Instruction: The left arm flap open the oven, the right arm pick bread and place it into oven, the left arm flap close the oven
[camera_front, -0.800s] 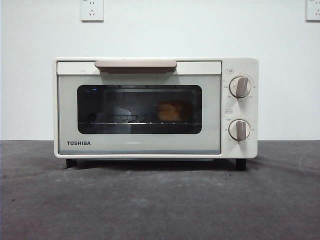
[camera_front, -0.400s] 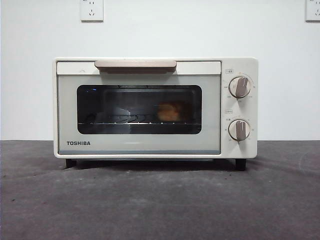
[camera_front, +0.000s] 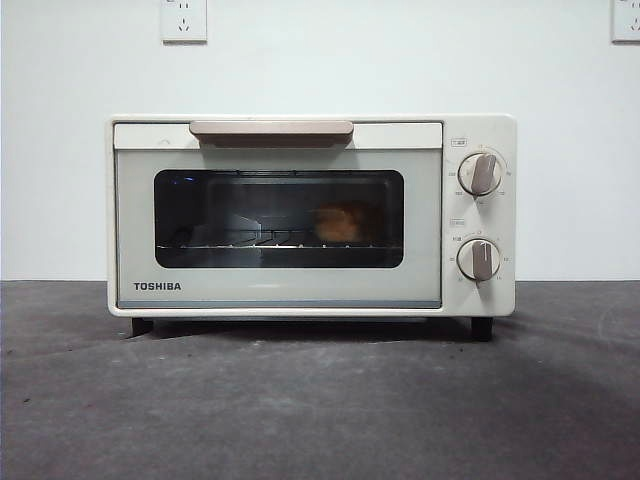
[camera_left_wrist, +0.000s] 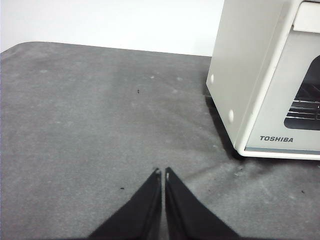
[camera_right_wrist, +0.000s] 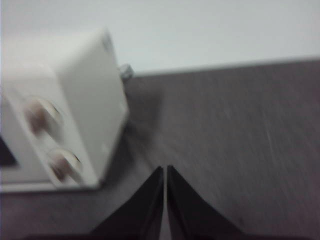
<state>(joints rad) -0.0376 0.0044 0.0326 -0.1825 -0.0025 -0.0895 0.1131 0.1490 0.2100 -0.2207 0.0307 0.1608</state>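
Note:
The cream-white TOSHIBA oven (camera_front: 310, 215) stands in the middle of the table with its door closed. The golden-brown bread (camera_front: 338, 222) lies on the wire rack inside, behind the dark glass, right of centre. My left gripper (camera_left_wrist: 163, 173) is shut and empty over the bare table off the oven's (camera_left_wrist: 260, 75) left side. My right gripper (camera_right_wrist: 165, 170) is shut and empty over the table off the oven's (camera_right_wrist: 65, 105) knob side. Neither arm shows in the front view.
The oven's beige bar handle (camera_front: 271, 129) runs along the door's top and two beige knobs (camera_front: 480, 174) sit on its right panel. The table (camera_front: 320, 400) is dark grey. A white wall with two sockets (camera_front: 184, 19) stands behind.

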